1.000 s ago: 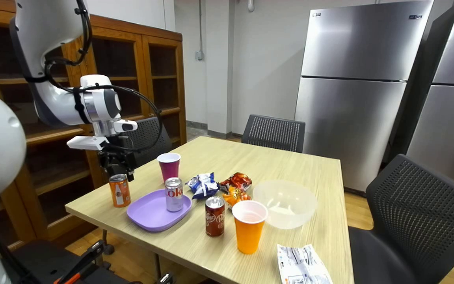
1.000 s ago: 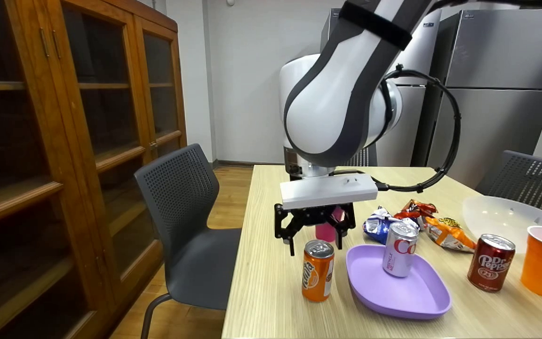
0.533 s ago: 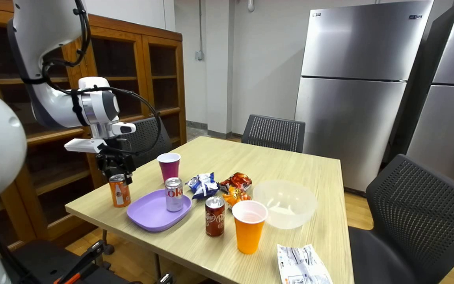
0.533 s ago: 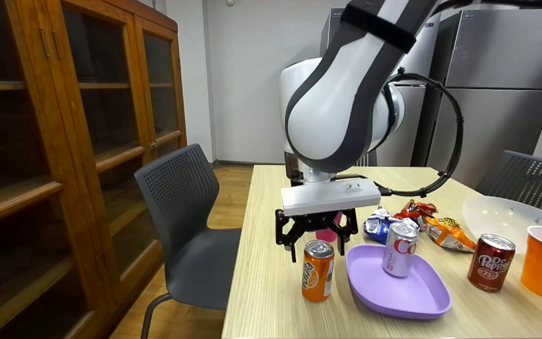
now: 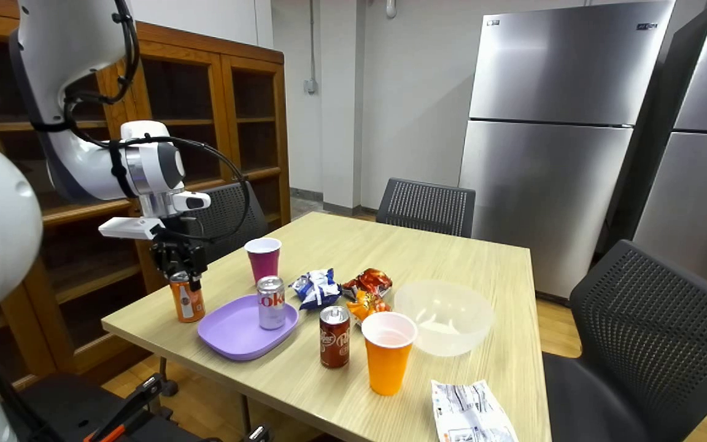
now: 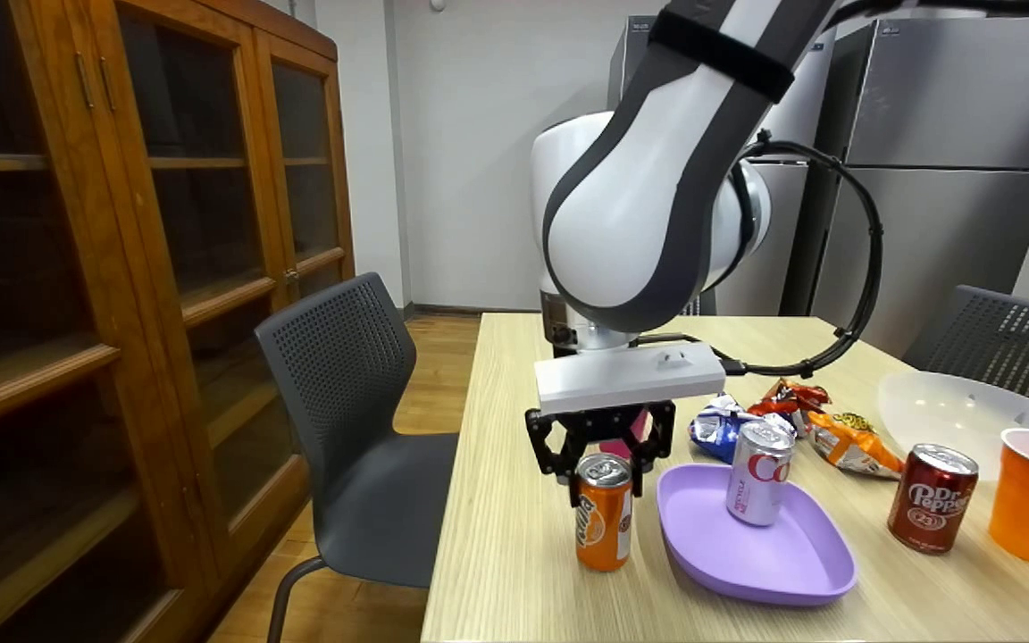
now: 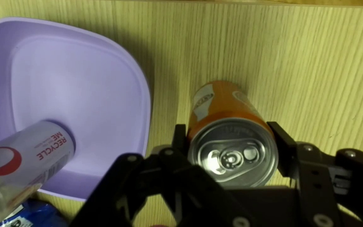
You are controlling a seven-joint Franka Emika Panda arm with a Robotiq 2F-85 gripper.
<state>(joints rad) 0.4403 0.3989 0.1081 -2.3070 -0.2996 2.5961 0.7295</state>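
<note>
Orange can (image 6: 602, 536): seen in an exterior view upright on the table (image 6: 523, 554), just beside the purple plate (image 6: 765, 567) and outside its rim; lifting is judged not yet done.
Gripper (image 6: 606, 494): pointed downward beside the plate, its jaws parted only by the can's width, the can's upper part clasped from both sides.
Diet Coke can (image 6: 760, 478): stood upright on the plate, untouched by the gripper.
Dr Pepper can (image 5: 335, 341): shown in an exterior view near the plate, on the side away from the orange can.
Magenta cup (image 5: 263, 264) and chip bags (image 5: 316, 290): set beyond the plate, apart from the gripper.
Fingers (image 7: 180, 138): placed against opposite walls of the orange can in the wrist view, its top end framed between them; a strip of table is left between can and plate.
Grip progress: contact on both sides is judged achieved; how firmly the can is held cannot be told.
</note>
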